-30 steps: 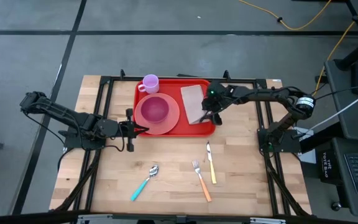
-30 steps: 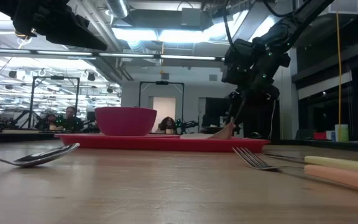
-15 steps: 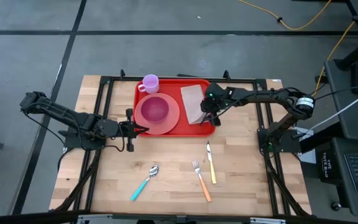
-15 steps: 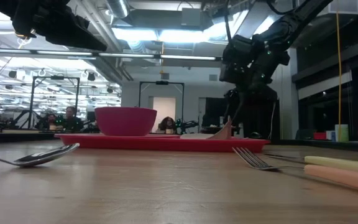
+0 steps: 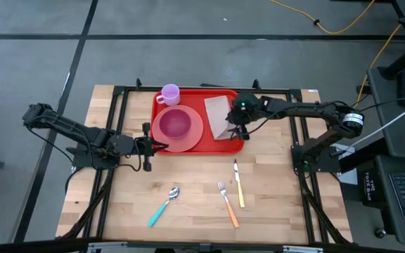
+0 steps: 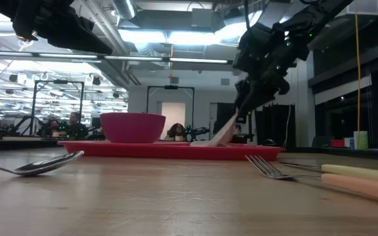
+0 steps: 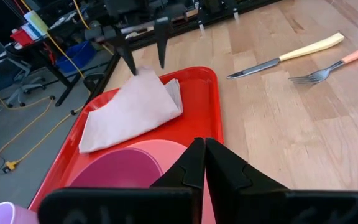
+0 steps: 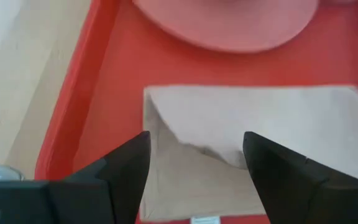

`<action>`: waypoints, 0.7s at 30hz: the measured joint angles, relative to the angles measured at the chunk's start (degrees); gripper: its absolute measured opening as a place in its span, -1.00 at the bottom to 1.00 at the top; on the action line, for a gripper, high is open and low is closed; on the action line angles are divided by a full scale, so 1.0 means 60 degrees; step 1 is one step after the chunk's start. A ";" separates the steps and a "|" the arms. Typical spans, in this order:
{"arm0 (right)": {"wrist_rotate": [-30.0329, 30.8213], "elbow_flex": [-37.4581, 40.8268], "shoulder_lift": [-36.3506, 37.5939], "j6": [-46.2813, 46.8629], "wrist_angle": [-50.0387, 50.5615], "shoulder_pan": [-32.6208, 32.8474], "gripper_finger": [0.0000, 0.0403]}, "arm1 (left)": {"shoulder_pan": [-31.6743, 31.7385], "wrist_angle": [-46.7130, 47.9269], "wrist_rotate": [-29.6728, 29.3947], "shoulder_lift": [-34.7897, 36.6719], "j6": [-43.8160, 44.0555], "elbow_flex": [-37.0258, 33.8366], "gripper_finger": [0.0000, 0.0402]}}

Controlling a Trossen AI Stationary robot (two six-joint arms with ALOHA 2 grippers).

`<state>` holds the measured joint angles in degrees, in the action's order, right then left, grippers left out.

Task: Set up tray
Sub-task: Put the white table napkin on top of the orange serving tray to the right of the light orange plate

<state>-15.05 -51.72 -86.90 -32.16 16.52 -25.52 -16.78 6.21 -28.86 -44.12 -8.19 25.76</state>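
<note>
Here the tray (image 5: pixel 200 121) lies in the upper middle of the high view, long axis left to right, holding a pink plate (image 5: pixel 178 129), a bowl (image 5: pixel 175 123), a mug (image 5: pixel 169 94) and a folded napkin (image 5: pixel 218 117). We see our right gripper (image 5: pixel 239 125) spread wide over the napkin's right end, grasping nothing. Our left gripper (image 5: pixel 155 146), clenched empty, waits at the tray's lower left corner. Open wood below holds a knife (image 5: pixel 238 182), a fork (image 5: pixel 226 202) and a spoon (image 5: pixel 164 204).
</note>
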 joint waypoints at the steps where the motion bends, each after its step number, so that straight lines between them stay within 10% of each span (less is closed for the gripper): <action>1: -0.0004 0.0000 0.0098 0.0012 -0.0090 0.0000 0.29 | 0.0000 0.0001 0.0001 -0.0001 0.0001 0.0000 -0.98; 21: -0.0408 0.0000 0.0277 0.0079 -0.0291 -0.0004 0.29 | 0.0000 0.0241 0.0539 -0.0003 0.0018 0.0000 -0.99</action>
<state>-17.50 -51.72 -85.23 -31.68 14.78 -25.54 -16.78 7.66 -25.63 -44.14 -8.08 25.76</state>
